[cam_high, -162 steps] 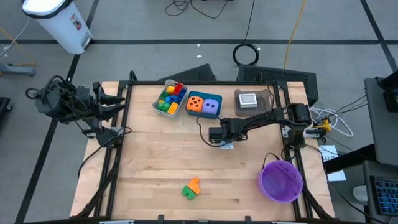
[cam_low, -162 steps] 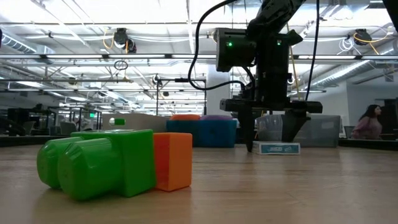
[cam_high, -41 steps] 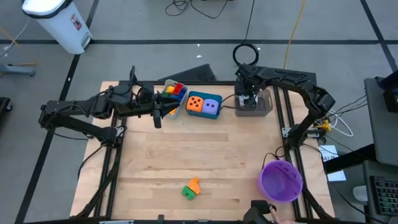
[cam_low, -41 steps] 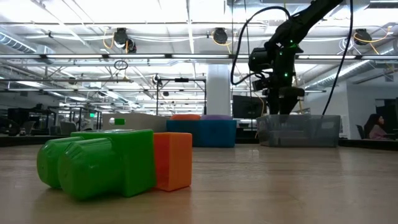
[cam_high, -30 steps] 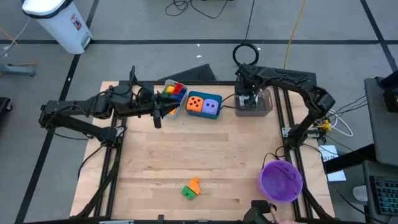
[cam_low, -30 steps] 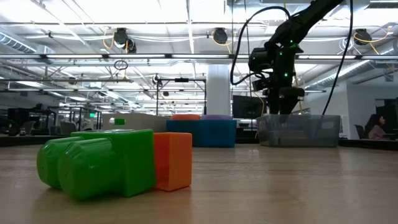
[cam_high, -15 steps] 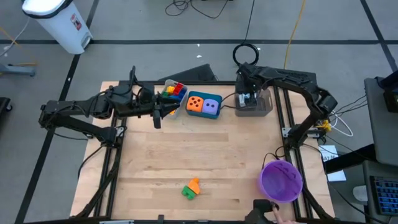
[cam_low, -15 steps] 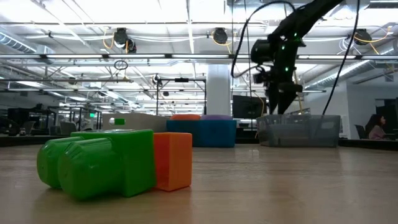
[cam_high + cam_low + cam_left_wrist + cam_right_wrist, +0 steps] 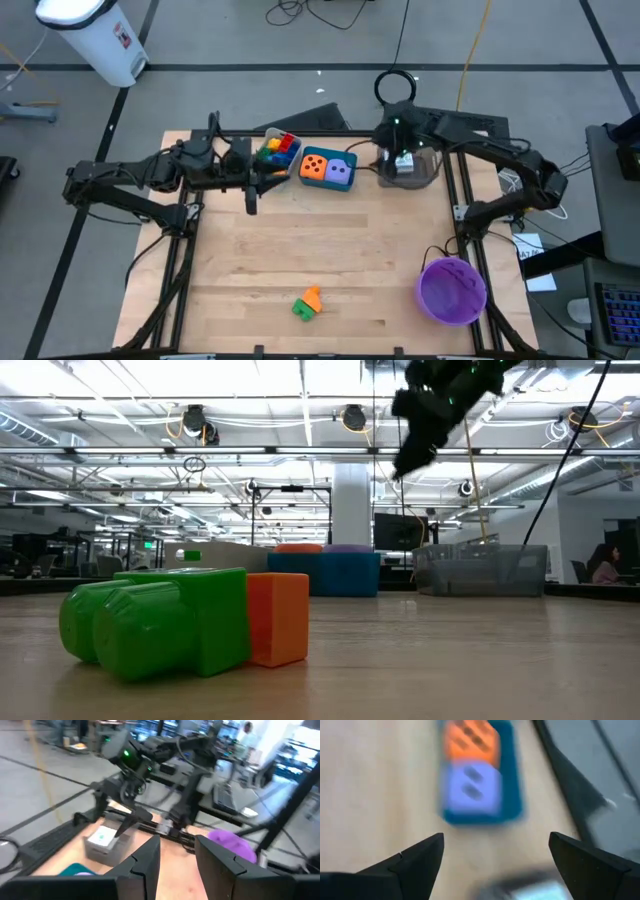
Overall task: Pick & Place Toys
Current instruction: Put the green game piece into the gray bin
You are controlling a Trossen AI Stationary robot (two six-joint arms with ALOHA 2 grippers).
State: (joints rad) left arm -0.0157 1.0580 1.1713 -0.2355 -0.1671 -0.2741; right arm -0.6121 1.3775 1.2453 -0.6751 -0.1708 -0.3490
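The right end effector point(image 9: 398, 160) hangs above the far right corner of the table, over the grey box-like tray point(image 9: 420, 176), with its two dark fingers point(image 9: 410, 862) spread wide and nothing between them; in its wrist view it looks down on the teal tray point(image 9: 512, 780) that holds the orange dotted die point(image 9: 472, 737) and the purple dotted die point(image 9: 472, 790) side by side. A flat white picture card point(image 9: 404, 166) lies inside the grey tray, so the step in hand reads as the end of a placing move: the card is set down and the arm is free. The left end effector point(image 9: 252, 198) hovers just beside the near edge of the tray heaped with small red, blue, green and yellow plastic bricks point(image 9: 275, 152); its fingers point(image 9: 145, 865) stand a little apart with nothing visible between them. Well apart from both arms, near the front edge of the wooden table point(image 9: 250, 260), a green plastic brick point(image 9: 303, 309) and an orange plastic brick point(image 9: 313, 296) lie touching each other, with the round purple bowl point(image 9: 452, 290) off to their right. The likely next move is a long reach to these two loose bricks, which calls for a descent onto one brick alone, since the pair sit pressed together and a wide grip could catch or nudge both.
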